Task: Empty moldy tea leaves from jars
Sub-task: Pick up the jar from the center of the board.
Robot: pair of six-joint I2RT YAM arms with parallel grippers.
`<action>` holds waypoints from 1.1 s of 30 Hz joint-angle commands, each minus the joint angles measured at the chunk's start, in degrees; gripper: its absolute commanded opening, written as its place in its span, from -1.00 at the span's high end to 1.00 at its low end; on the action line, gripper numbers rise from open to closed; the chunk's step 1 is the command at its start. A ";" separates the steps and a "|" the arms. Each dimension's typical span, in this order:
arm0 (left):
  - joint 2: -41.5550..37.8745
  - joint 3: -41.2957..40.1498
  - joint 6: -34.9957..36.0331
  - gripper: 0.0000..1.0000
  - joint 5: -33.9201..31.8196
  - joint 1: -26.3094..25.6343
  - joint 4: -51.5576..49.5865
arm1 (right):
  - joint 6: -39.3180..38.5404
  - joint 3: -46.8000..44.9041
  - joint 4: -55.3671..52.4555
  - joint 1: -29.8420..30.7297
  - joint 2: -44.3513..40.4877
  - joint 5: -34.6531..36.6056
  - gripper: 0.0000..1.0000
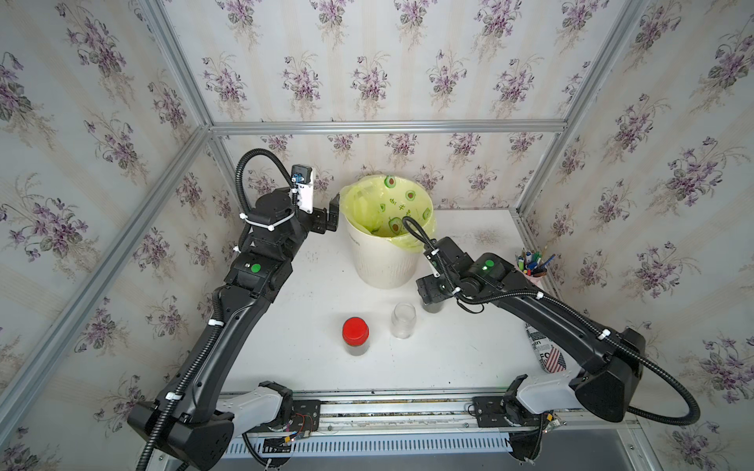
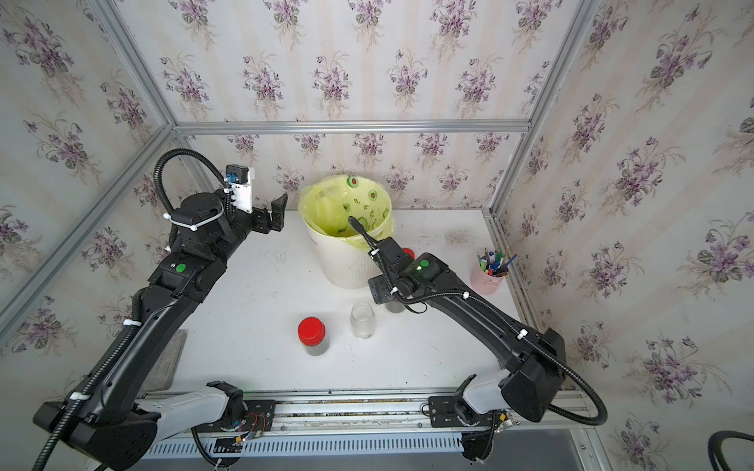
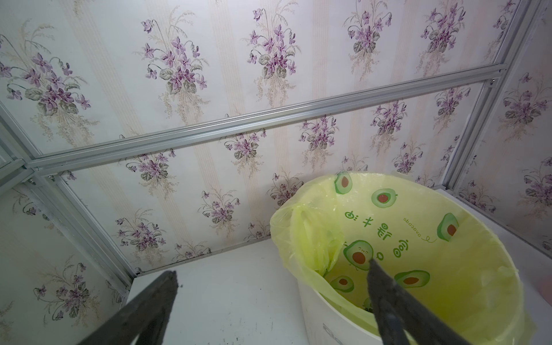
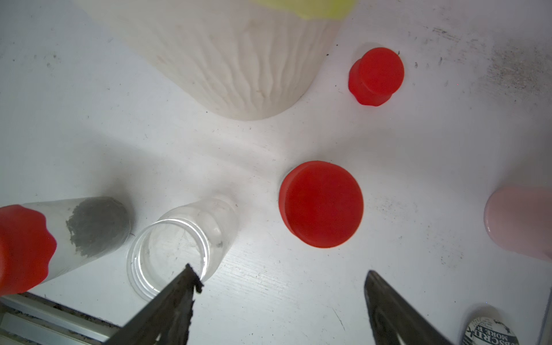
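Note:
A jar (image 1: 355, 335) with a red cap stands at the front middle, with dark moldy tea leaves (image 4: 95, 227) showing through its wall. Right of it stands an uncapped jar (image 1: 403, 320), clear and almost empty (image 4: 179, 239). A third jar (image 1: 433, 306) with dark contents stands under my right gripper (image 4: 280, 271), and its red cap (image 4: 321, 204) is seen from straight above. That gripper is open, with nothing between its fingers. A loose red cap (image 4: 376, 76) lies beside the bin. My left gripper (image 3: 271, 267) is open and empty, raised at the bin's left rim.
The cream bin (image 1: 383, 261) with its yellow avocado-print bag (image 3: 418, 239) stands at the back middle. A pink pen cup (image 1: 532, 271) stands at the right edge. A printed can (image 1: 548, 354) lies at the right front. Dark crumbs speckle the white table (image 1: 310, 293).

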 commanded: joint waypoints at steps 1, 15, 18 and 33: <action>-0.11 0.13 -1.04 -0.99 0.64 0.05 1.08 | -1.47 -1.87 2.56 -2.72 -0.56 -2.39 -0.74; -0.11 0.38 -0.80 -0.99 2.25 0.02 1.16 | -2.30 -5.94 9.87 -7.49 3.47 -5.72 -0.75; -0.11 0.26 -0.84 -0.99 2.43 0.04 1.13 | -2.45 -6.30 10.66 -7.64 4.74 -4.89 -0.73; 0.31 0.28 -0.77 -0.99 3.18 0.07 1.18 | -2.39 -9.58 15.23 -9.05 7.51 -6.35 -0.66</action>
